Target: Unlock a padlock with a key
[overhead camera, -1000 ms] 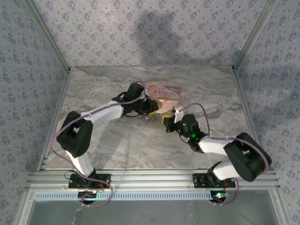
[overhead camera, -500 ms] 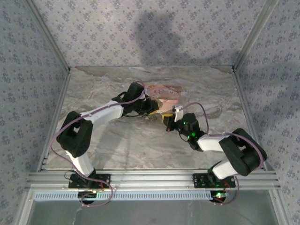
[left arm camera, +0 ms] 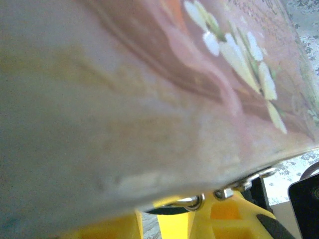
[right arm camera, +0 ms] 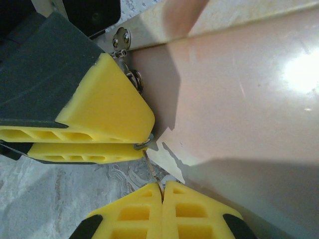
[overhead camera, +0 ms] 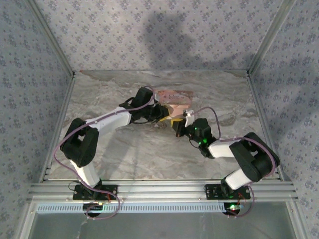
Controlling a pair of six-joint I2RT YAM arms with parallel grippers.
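Marble-patterned tabletop (overhead camera: pixel 124 149) seen from above. My left arm (overhead camera: pixel 107 119) bends at the elbow near the left edge and stretches toward the table's middle. My right arm (overhead camera: pixel 227 149) folds back on itself and extends leftward to meet it. Both wrists end just in front of a pink box (overhead camera: pixel 174 95) lying flat toward the far side (its inside is hidden from me).

The right wrist camera gives detail the overhead camera is too distant to show. The right gripper (right arm camera: pixel 162 191) has its yellow fingers pressed together on the key (right arm camera: pixel 151 172), a thin metal sliver seen edge-on. The key runs up to the tips of the left gripper (right arm camera: pixel 144 137), whose fingers are nearly together, pinching a small silvery loop. I take that loop to be part of the padlock (right arm camera: pixel 142 146); its blue body is hidden between the fingers, just beside the box's glossy pink wall. A metal hasp (right arm camera: pixel 121 39) sits on the box's corner above.

From the left wrist, the box's side is close and blurred, printed with white petals (left arm camera: pixel 234 55), with silvery fittings (left arm camera: pixel 195 201) below its edge.
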